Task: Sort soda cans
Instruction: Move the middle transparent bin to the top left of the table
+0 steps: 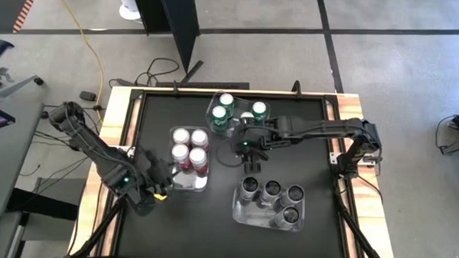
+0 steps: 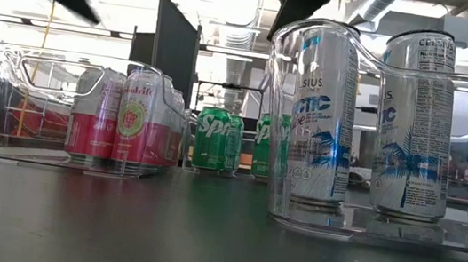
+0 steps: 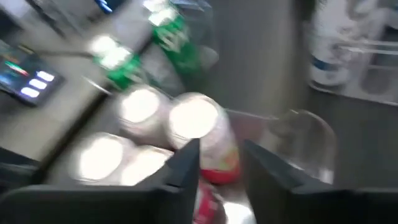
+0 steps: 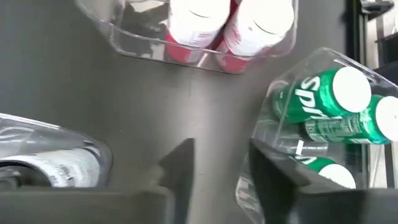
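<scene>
A: Where to find the cans?

B: In three clear bins on the black table [image 1: 164, 234], all upright, one colour to each. Four green cans [image 1: 227, 100] in the far bin [image 1: 211, 122]. Four pink cans [image 1: 181, 135] in the left bin [image 1: 201, 184]. Four silver-white cans [image 1: 272, 189] in the near bin [image 1: 249, 215], toward the right.

A: And the grippers?

B: Left gripper [image 1: 160, 180]: just beside the left bin, at its outer side, near the table's left edge. Fingers apart, nothing clamped. Through the gap, in the wrist view, only a blurred pink can below. Right gripper [image 1: 248, 149]: over bare table between the far bin and the near bin, close to the green cans. Fingers apart too, holding nothing; only dark tabletop between them in its wrist view.

A: Anything in the way?

B: For the right one, bin walls close on both sides. For the left one, the wall of the left bin, touching or not, hard to tell. From table height, the near bin large in front on the right, hiding part of the green cans behind.

A: Around the table?

B: A yellow cable [image 1: 87, 40] on the floor, a black panel [image 1: 176, 20] standing behind, loose black cords [image 1: 159, 69] at the far edge.
</scene>
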Tool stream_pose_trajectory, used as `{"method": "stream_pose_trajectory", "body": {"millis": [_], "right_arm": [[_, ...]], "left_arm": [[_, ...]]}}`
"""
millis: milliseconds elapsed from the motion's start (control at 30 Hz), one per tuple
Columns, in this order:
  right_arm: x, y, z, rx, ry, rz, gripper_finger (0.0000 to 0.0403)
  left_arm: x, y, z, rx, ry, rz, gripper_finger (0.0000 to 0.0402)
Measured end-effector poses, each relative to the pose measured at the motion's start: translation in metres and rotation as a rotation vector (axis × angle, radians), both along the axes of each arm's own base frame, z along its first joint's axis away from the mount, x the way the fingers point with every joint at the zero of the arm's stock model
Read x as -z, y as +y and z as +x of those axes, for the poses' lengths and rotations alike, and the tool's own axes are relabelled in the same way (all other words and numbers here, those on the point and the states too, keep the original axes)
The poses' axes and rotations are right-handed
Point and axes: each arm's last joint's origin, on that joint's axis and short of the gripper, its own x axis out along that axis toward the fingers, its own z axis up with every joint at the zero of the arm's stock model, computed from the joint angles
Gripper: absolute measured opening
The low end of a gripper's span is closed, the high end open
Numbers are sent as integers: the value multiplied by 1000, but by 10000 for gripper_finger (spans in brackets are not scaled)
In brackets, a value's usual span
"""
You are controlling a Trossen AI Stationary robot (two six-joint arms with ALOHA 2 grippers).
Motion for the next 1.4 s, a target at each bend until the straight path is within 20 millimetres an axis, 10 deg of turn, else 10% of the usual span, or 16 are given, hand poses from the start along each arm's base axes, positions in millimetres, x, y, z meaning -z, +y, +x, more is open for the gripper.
{"method": "stream_pose_trajectory", "body": {"millis": [267,400,800,1000,1400], "right_arm": [[-2,22,2,-64,-43,-7,12],[1,24,-3,-72,22,-13,10],[10,-59,-16,146,147,151,1],[49,-85,-38,261,279,236,1],[83,-93,-66,304,255,251,0]], "left_arm": [[41,-4,1,78,28,-135,3],[50,-4,-2,87,69,-214,1],[52,-16,-11,120,38,-271,0],[52,-17,-12,121,34,-280,0],[53,-16,-13,103,40,-306,0]]}}
